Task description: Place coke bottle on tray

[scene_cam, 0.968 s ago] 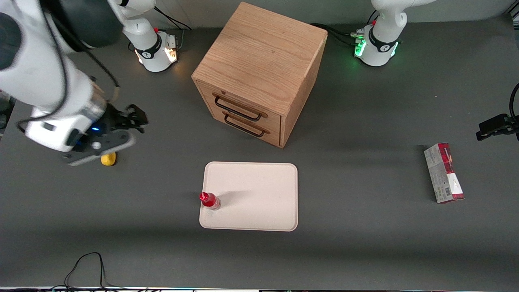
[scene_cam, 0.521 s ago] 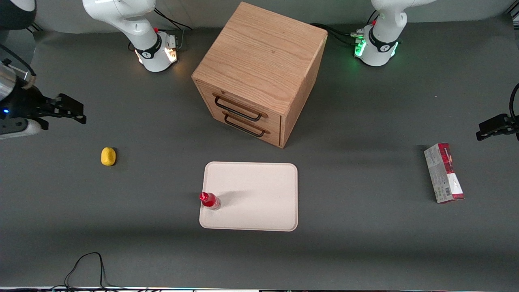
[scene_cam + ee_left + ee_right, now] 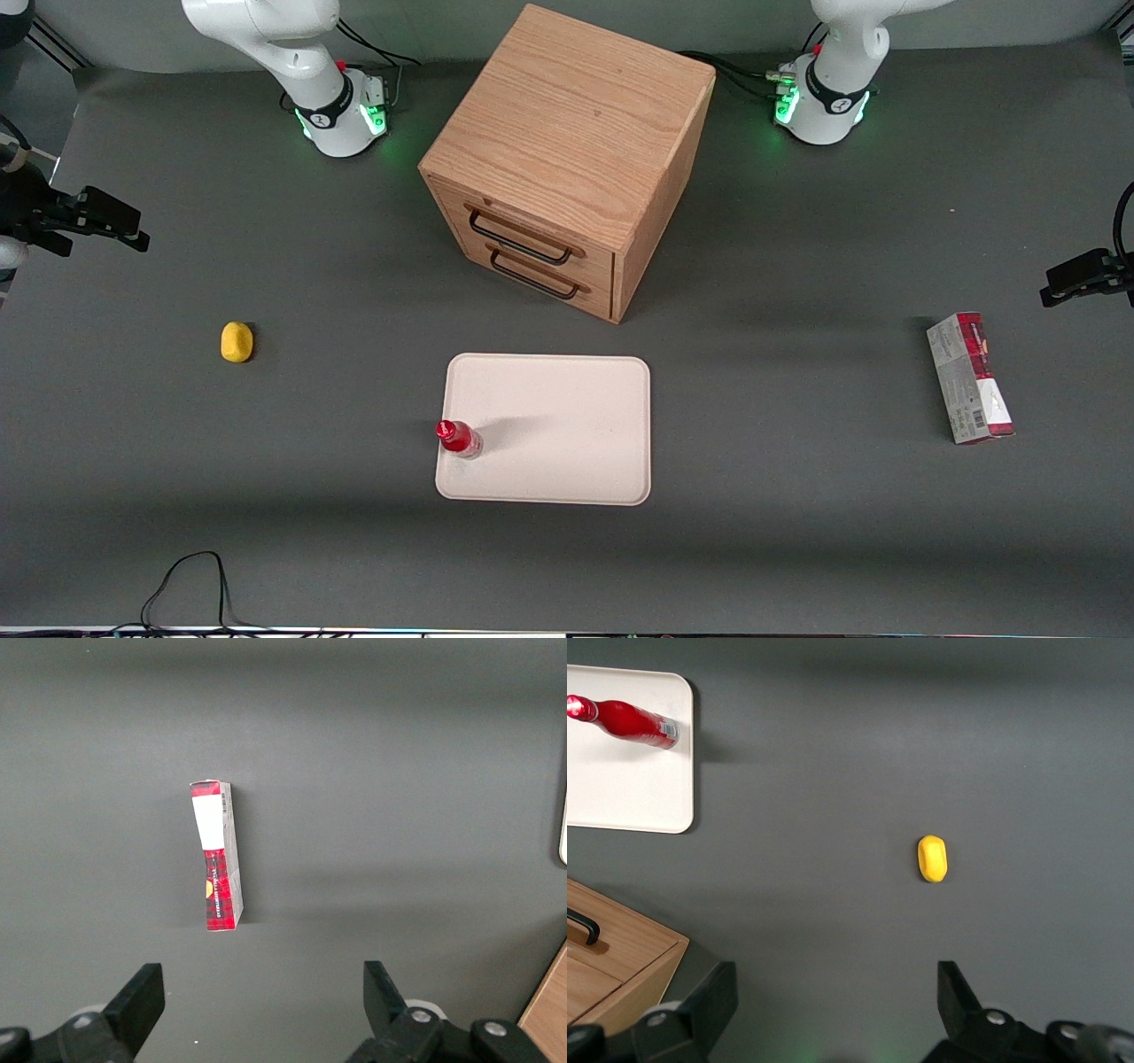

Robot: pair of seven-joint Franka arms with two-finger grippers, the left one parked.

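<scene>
— Claw first: where is it, and how does it stand?
— Up above the worktop (image 3: 266, 549) at the working arm's end, the claw (image 3: 106, 220) hangs with nothing in it. From the right wrist camera its two dark fingers (image 3: 961, 1003) are spread wide, the claw (image 3: 833, 1010) gaping over bare grey surface.

— What lies closest to it?
— A yellow lump (image 3: 236, 342) on the worktop, nearer the front camera than the claw and well apart from it. The same lump (image 3: 932, 858) shows on the wrist camera, lying alone.

— And the coke bottle?
— The coke bottle (image 3: 458, 439) stands upright on the tray (image 3: 567, 461), close against the tray's edge toward the working arm's end. Red cap on top, red body, clear base. On the wrist camera the bottle (image 3: 625, 719) sits inside the rim of the tray (image 3: 629, 802).

— Anything else?
— A wooden drawer cabinet (image 3: 567, 133) with two dark handles stands farther from the front camera than the tray. A red-and-grey carton (image 3: 969, 378) lies flat toward the parked arm's end, well apart from everything; the left wrist camera shows that carton (image 3: 217, 856) too.
</scene>
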